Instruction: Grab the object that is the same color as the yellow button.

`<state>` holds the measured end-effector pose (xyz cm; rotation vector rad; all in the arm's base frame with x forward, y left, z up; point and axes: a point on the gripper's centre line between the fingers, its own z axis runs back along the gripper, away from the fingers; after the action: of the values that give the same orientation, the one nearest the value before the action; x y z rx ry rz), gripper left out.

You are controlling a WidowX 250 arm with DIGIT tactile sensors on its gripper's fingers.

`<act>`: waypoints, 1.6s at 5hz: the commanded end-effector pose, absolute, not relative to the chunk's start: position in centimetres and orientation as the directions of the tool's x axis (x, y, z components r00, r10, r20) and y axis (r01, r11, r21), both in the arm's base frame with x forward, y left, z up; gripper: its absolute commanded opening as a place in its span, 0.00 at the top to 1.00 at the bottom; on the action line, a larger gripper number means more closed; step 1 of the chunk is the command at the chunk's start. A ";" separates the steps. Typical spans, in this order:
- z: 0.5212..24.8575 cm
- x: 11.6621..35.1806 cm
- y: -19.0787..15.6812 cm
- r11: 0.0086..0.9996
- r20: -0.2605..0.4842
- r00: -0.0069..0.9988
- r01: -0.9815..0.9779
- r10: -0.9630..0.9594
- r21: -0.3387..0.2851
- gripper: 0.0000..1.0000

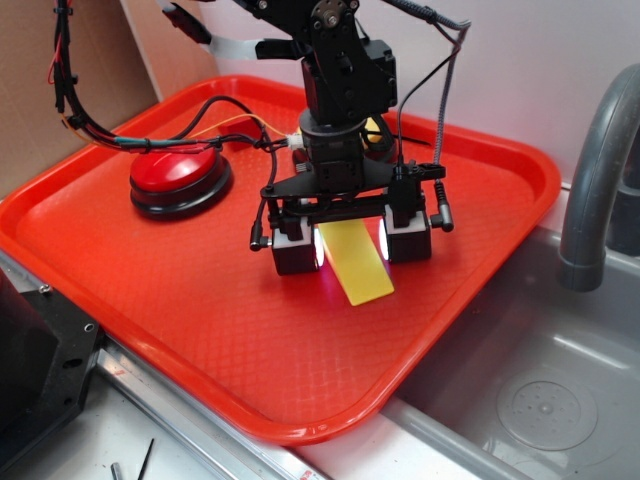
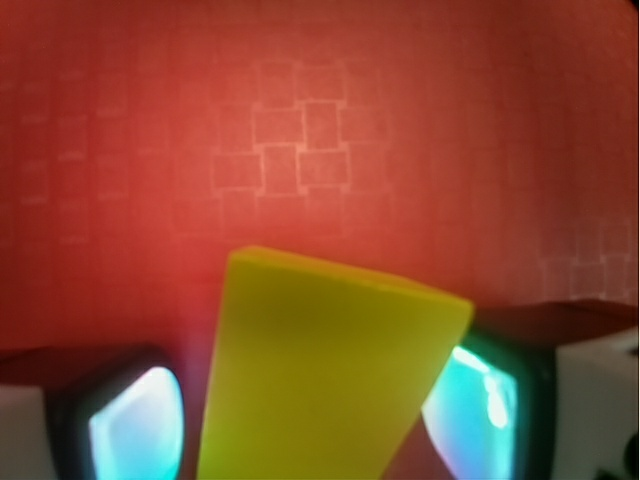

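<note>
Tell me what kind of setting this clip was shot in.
Probably a lab's mock kitchen sink station: a red tray sits beside a grey sink basin with a faucet, and a red button suggests a test rig.

The outside view is bright and evenly lit, sharp throughout, with soft shadows under me on the tray (image 1: 180,300). White glow from my finger pads (image 1: 318,247) spills pink onto the tray beside the block (image 1: 357,262). My wrist view is dimmer and soft: the block (image 2: 320,370) blurs near the lens, the pads (image 2: 135,425) glare cyan, and the corners darken.
</note>
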<state>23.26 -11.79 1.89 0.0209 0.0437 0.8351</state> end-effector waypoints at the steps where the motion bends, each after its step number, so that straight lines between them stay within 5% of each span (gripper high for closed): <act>1: 2.1 23.9 -10.2 0.655 -0.055 0.652 -0.753 0.756 0.068 0.00; 2: 2.1 23.8 -10.3 0.635 -0.067 0.631 -0.769 0.773 0.079 1.00; 4: 3.0 24.2 -10.1 0.693 -0.015 0.694 -0.717 0.720 0.075 1.00; 6: 13.5 24.3 -9.6 0.924 0.364 0.889 -0.351 0.278 0.151 1.00; 7: 18.5 22.4 -9.7 0.990 0.339 0.938 -0.109 0.073 0.091 1.00; 8: 21.9 20.9 -9.4 0.991 0.309 0.942 -0.123 0.132 -0.049 1.00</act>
<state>19.74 -10.04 20.21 0.0030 -0.2709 0.1311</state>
